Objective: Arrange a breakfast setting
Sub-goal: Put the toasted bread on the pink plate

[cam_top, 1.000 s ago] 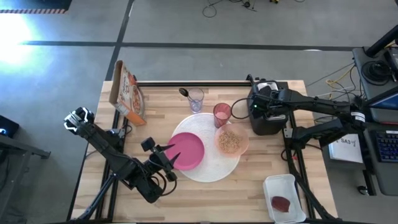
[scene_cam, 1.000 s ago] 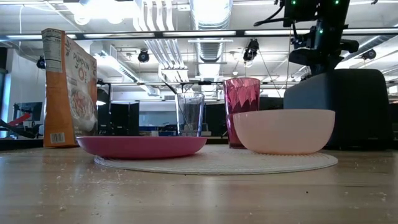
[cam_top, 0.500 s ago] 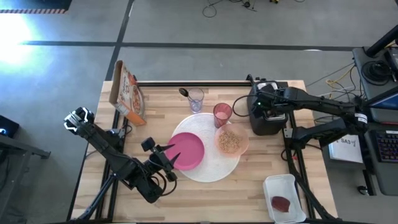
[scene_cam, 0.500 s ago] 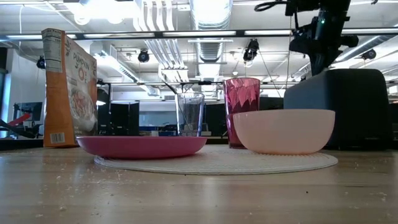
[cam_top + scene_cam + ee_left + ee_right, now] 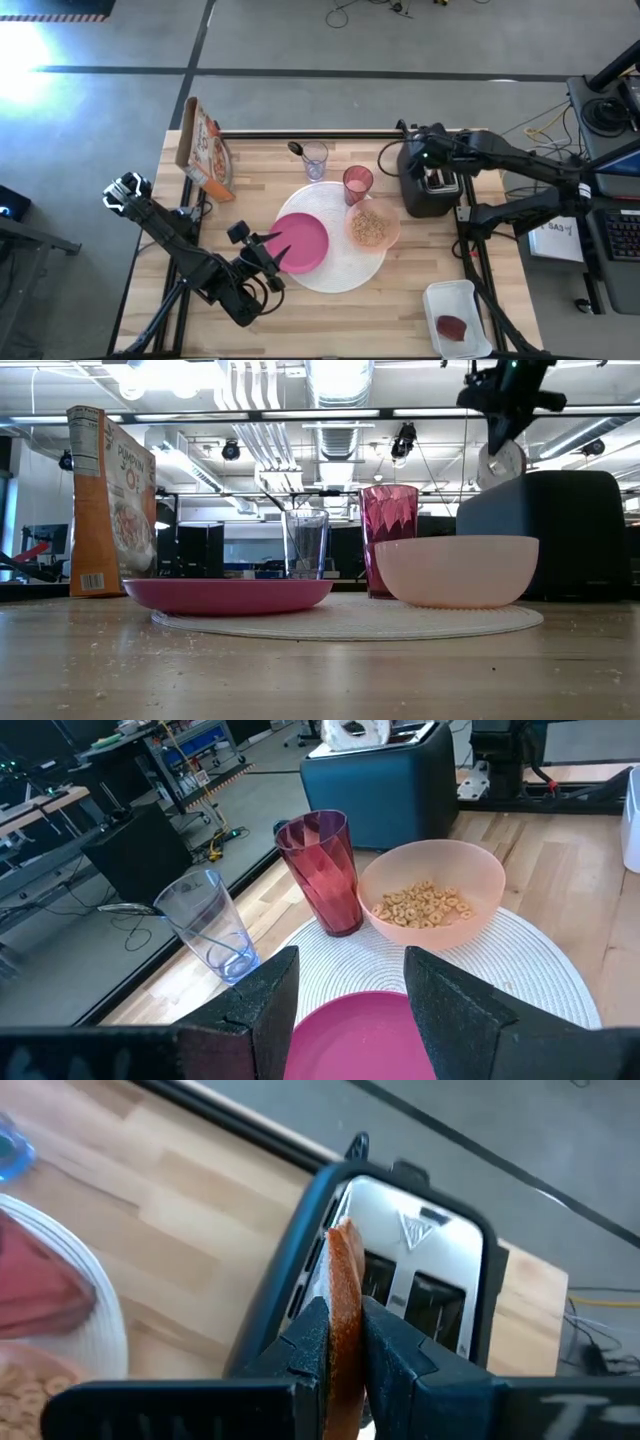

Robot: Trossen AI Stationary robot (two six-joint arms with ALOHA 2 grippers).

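On the wooden table, the large white round mat lies near the middle. The magenta plate sits on the mat's left part, overhanging its edge, and the peach bowl, holding cereal rings, sits on the mat's right part toward the far edge. The translucent pink cup stands upright just beyond the bowl, at the mat's far rim. The small clear glass stands off the mat toward the table's far edge, with the spoon resting in it; only the spoon's dark bowl end shows outside the rim. The orange cereal box stands upright near the far left corner.

A dark toaster stands by the table's right edge, beyond the bowl. The right gripper hangs above the toaster's far end, its fingers pinching a slice of toast held on edge; in the right wrist view the slice stands between the two dark fingers, over the toaster's silver top and its slots. In the low view the slice shows as a pale disc above the toaster's upper corner, clear of the body.

The left gripper waits at the plate's near left rim, its fingers spread apart, with the plate's edge showing between them in the left wrist view.

A clear container holding a dark red item sits at the table's near right corner.
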